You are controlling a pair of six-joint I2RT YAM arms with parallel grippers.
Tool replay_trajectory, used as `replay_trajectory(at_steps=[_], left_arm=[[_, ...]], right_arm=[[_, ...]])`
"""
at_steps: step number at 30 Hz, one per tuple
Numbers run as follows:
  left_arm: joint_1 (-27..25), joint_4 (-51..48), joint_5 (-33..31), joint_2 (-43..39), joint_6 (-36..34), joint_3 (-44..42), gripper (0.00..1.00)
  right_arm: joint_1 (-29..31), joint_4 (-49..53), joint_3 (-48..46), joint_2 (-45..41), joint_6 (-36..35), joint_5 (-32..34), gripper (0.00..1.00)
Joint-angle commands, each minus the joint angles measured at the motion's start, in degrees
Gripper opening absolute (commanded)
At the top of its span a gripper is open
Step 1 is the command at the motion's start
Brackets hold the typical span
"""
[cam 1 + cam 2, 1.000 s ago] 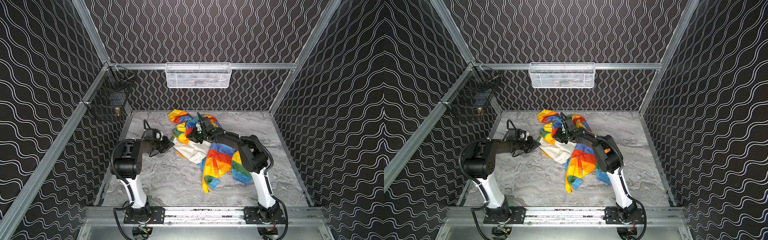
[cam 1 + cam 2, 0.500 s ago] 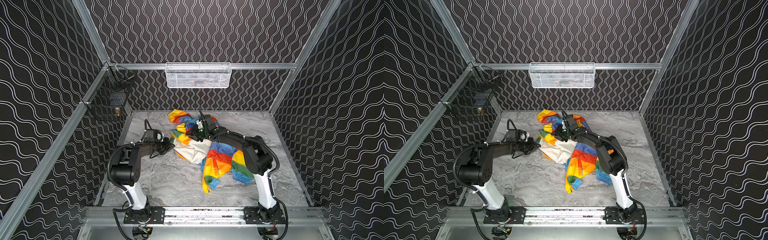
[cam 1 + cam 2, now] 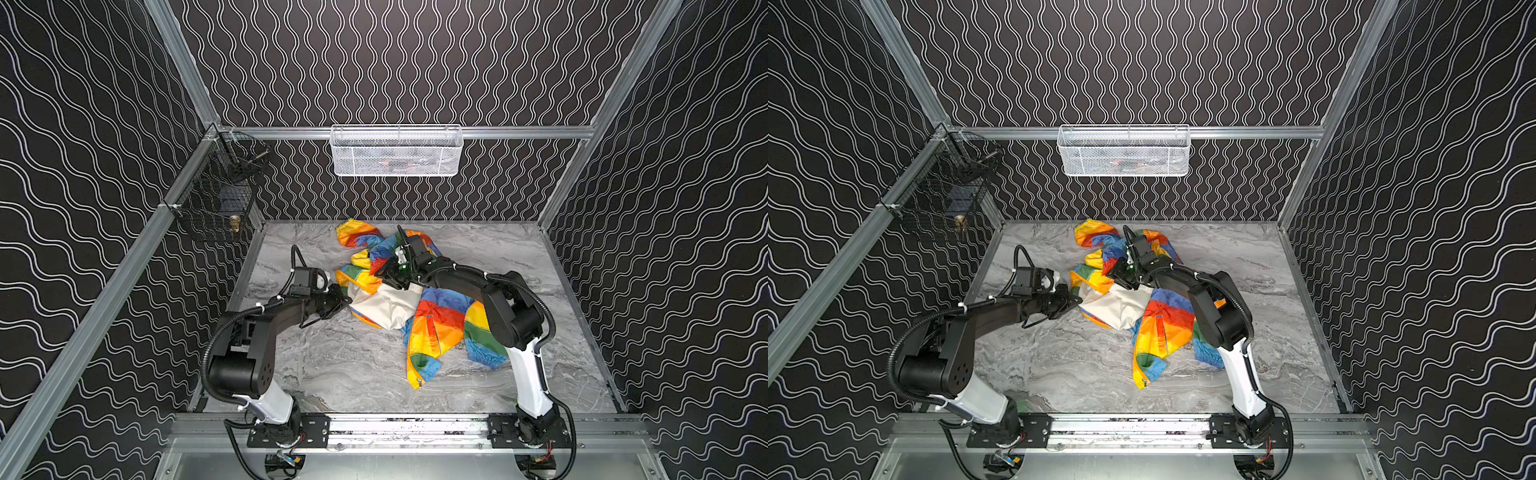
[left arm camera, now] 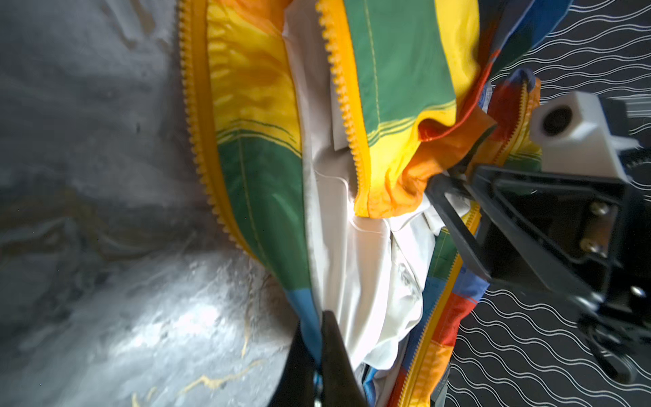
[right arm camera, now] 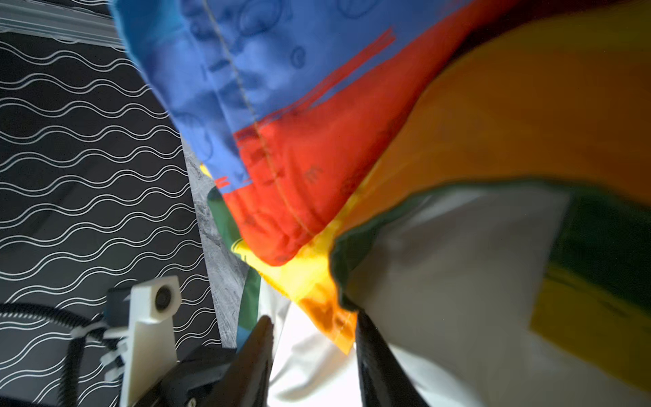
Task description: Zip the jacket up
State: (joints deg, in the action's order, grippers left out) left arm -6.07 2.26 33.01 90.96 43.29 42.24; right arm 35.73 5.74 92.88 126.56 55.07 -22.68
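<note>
left gripper (image 4: 318,331): jaws together, clamped on a blue edge of the jacket (image 3: 436,320). right gripper (image 5: 311,317): jaws apart, with an orange hem (image 5: 327,317) and white lining (image 5: 440,282) lying between them; whether the cloth touches either finger cannot be told. the jacket lies crumpled on the grey marbled table (image 3: 332,365), toward the back middle, between the two grippers, part of its lining turned up. only the left wrist view shows the two orange zipper bands (image 4: 197,105), toothed and apart, with lining between them; it also shows the right gripper side-on against an orange fold. only the top views show the containers: a white mesh basket (image 3: 395,151) hung on the back rail (image 3: 519,132), holding something dark and reddish too dim to name, and a black wire basket (image 3: 212,199) on the left rail (image 3: 124,266), holding dark items and a small brass-coloured piece (image 3: 235,224).
</note>
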Motion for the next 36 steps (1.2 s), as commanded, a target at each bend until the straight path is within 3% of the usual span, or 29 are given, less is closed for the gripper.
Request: replay_trajectory(at_steps=[1,10,15,19,24,29,36], left_arm=[[-0.26,-0.59,-0.38,-1.2,-0.38,-0.95,0.0],[-0.59,1.01,-0.01,-0.43,0.31,-2.37,0.0],[-1.05,1.12,-0.21,-0.26,0.21,-2.46,0.0],[-1.66,0.99,-0.8,-0.46,-0.02,-2.85,0.0],[-2.18,0.98,-1.73,-1.29,-0.06,-4.42,0.0],[-2.28,1.14,-2.54,-2.46,0.0,-6.09,0.02],[-2.41,-1.69,-6.17,-4.75,-1.4,-7.21,0.04]], right_arm=[[0.18,-0.68,0.99,0.98,1.12,-0.16,0.41],[0.73,-2.83,-1.22,1.32,2.89,-0.95,0.47],[1.41,-5.26,-1.23,2.07,4.37,-2.79,0.45],[2.11,-6.54,-0.18,2.95,5.12,-3.95,0.34],[2.16,-7.23,0.68,2.73,5.4,-4.75,0.14],[2.07,-6.88,1.69,1.61,4.87,-5.92,0.02],[1.51,-5.86,1.81,-4.06,3.42,-8.48,0.0]])
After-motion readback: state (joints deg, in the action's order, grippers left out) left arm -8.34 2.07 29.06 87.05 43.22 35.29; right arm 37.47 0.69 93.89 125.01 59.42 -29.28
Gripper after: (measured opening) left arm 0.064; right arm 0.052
